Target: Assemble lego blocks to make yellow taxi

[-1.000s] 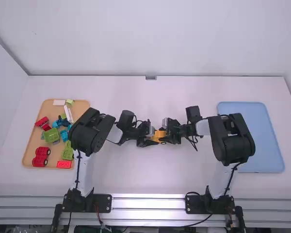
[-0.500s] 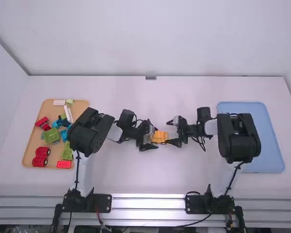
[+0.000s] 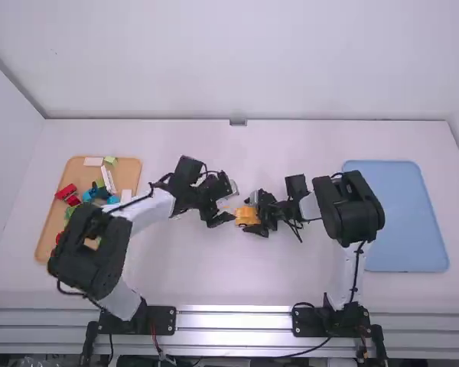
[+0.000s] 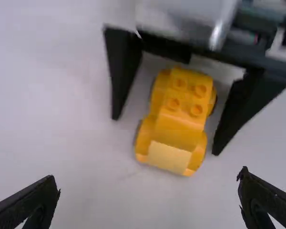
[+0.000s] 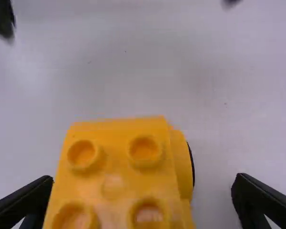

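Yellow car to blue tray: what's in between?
The right arm and its tool, per the high view; in the left wrist view that tool stands open around the car.

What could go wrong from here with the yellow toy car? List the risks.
The yellow toy car sits off-centre between the right gripper's open fingers, so closing them could push or twist it.
Its wheels could let it roll if a finger nudges it.
The left gripper is open close by, facing the right one; if both move in at once, they might bump.
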### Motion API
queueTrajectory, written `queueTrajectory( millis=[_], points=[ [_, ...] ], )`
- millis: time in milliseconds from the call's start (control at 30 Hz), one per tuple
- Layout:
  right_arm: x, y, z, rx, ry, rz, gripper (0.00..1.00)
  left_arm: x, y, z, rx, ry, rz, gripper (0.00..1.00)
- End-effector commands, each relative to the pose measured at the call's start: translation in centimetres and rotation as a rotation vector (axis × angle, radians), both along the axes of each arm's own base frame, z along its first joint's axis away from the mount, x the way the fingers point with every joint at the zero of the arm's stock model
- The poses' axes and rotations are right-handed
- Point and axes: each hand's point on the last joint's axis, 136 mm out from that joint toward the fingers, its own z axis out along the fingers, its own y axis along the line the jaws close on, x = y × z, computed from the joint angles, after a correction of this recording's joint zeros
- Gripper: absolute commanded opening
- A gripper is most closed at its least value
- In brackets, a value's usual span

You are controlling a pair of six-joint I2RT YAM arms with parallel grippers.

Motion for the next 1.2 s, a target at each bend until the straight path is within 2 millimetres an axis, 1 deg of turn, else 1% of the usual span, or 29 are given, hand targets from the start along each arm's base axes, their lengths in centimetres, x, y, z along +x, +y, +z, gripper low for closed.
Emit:
queueTrajectory(
  millis=[0,33,67,100,133,167,200,233,267,300,333,400,433,467,500,533,633,667,733,767,833,867,900,933,967,1033,1133,1167],
  points=[
    [0.3,0.2,-1.4,-0.082,0.045,-0.052,0.92,2.0,1.8,2.8,0.021,-0.036,0.19,0.99],
    [0.4,0.2,-1.5,-0.092,0.044,-0.056,0.89,2.3,2.1,3.4,0.018,-0.039,0.235,0.99],
    [0.5,0.4,-1.6,-0.108,0.031,-0.054,0.78,3.2,3.4,4.7,0.019,-0.051,0.373,0.99],
    [0.5,0.4,-1.6,-0.109,0.031,-0.054,0.77,3.3,3.6,4.8,0.02,-0.052,0.389,0.99],
    [0.6,0.5,-1.6,-0.114,0.029,-0.053,0.72,3.8,4.5,5.5,0.024,-0.062,0.463,0.99],
    [0.8,0.5,-1.6,-0.122,0.022,-0.049,0.65,4.5,6.0,6.4,0.028,-0.079,0.585,0.99],
    [1.1,0.3,-1.6,-0.131,0.015,-0.043,0.61,5.2,8.1,7.5,0.028,-0.102,0.752,0.99],
    [1.1,0.3,-1.6,-0.132,0.014,-0.042,0.6,5.2,8.3,7.6,0.028,-0.104,0.77,0.99],
    [1.3,0.0,-1.3,-0.137,0.013,-0.038,0.59,5.6,9.7,8.2,0.025,-0.122,0.877,0.99],
    [1.6,-0.4,-1.0,-0.149,0.01,-0.033,0.55,5.8,11.7,9.2,0.017,-0.146,1.013,0.99],
    [1.9,-0.9,-0.7,-0.169,0.011,-0.035,0.53,5.7,13.1,9.8,0.009,-0.161,1.107,0.99],
    [2.6,-2.2,-0.5,-0.229,0.021,-0.055,0.51,5.6,14.4,10.6,-0.01,-0.184,1.204,0.99],
    [3.2,-3.9,-0.2,-0.3,0.036,-0.087,0.5,5.6,15.0,11.2,-0.022,-0.204,1.254,0.99],
    [3.6,-4.8,0.0,-0.343,0.047,-0.107,0.49,5.5,15.3,11.4,-0.019,-0.214,1.273,0.99],
    [4.0,-6.2,0.2,-0.403,0.063,-0.14,0.49,5.5,15.6,11.5,-0.018,-0.22,1.286,0.99],
    [4.7,-8.3,0.6,-0.489,0.084,-0.19,0.49,5.5,15.9,11.6,-0.011,-0.23,1.299,0.99],
    [5.5,-12.9,1.3,-0.665,0.114,-0.288,0.45,5.5,16.2,11.6,0.007,-0.243,1.303,0.99],
    [5.9,-15.8,1.9,-0.75,0.128,-0.352,0.41,5.5,16.2,11.5,0.007,-0.237,1.297,0.99],
    [6.3,-18.4,2.4,-0.794,0.153,-0.44,0.4,5.5,16.1,11.5,0.007,-0.237,1.295,0.99],
    [6.7,-20.9,2.9,-0.812,0.175,-0.531,0.4,5.5,16.0,11.6,0.006,-0.239,1.291,0.99],
    [6.9,-23.9,3.7,-0.801,0.2,-0.629,0.38,5.5,16.0,11.6,0.005,-0.241,1.292,0.99],
    [7.0,-24.8,4.0,-0.785,0.21,-0.662,0.38,5.5,16.0,11.6,0.004,-0.242,1.292,0.99],
    [7.0,-26.6,4.8,-0.735,0.23,-0.727,0.36,5.6,16.0,11.7,0.002,-0.243,1.294,0.99],
    [7.0,-27.8,5.4,-0.684,0.236,-0.766,0.36,5.6,16.2,11.7,0.0,-0.245,1.299,0.99],
    [7.1,-28.3,5.5,-0.666,0.238,-0.779,0.36,5.6,16.2,11.7,0.0,-0.245,1.3,0.99],
    [7.5,-30.8,6.7,-0.534,0.233,-0.857,0.37,5.6,16.1,11.7,0.0,-0.245,1.297,0.99],
    [7.9,-33.3,8.1,-0.352,0.203,-0.935,0.38,5.7,15.9,11.8,-0.007,-0.245,1.291,0.99],
    [8.1,-34.4,8.5,-0.288,0.194,-0.988,0.4,5.7,15.9,11.9,-0.011,-0.248,1.292,0.99]
  ],
)
